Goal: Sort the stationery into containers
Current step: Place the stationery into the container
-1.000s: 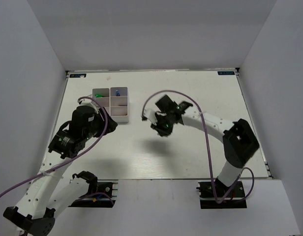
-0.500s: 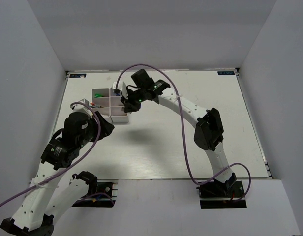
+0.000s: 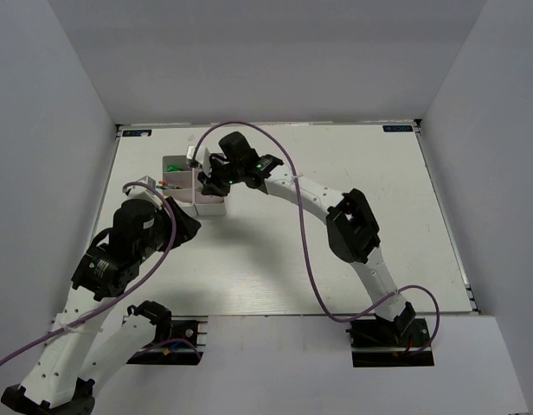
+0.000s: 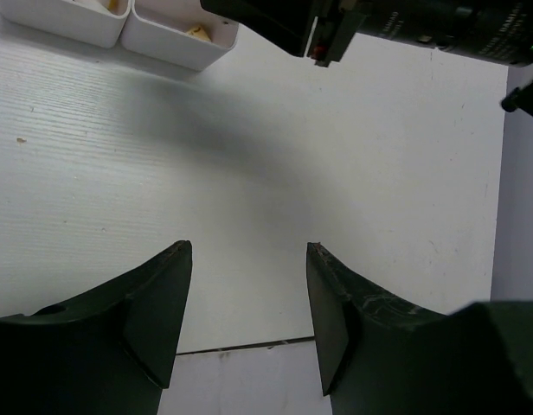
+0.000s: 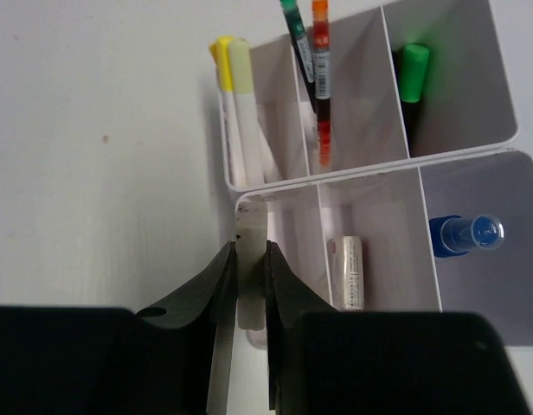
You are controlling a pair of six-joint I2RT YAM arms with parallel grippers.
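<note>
The white divided tray [image 3: 211, 208] stands at the far left. My right gripper [image 3: 208, 179] hangs over it, shut on a pale eraser block [image 5: 250, 281] above the tray's corner compartment [image 5: 292, 233]. The tray's wall [image 5: 474, 95] shows in the right wrist view. It holds yellow-tipped white sticks [image 5: 234, 104], a green-capped pen and a red-orange pen [image 5: 320, 78], a green-capped highlighter [image 5: 412, 73], a clear blue bottle [image 5: 465, 235] and a wrapped eraser [image 5: 349, 272]. My left gripper [image 3: 178, 221] is open and empty just in front of the tray, its fingers [image 4: 163, 303] over bare table.
The tray's near wall [image 4: 167, 39] and my right arm [image 4: 405, 22] cross the top of the left wrist view. The table's near edge [image 4: 249, 348] lies between the left fingers. Grey walls enclose the white table [image 3: 353, 233].
My right arm has swung left from the table's middle to above the tray, carrying the eraser block. My left arm has drawn back slightly toward the near side.
</note>
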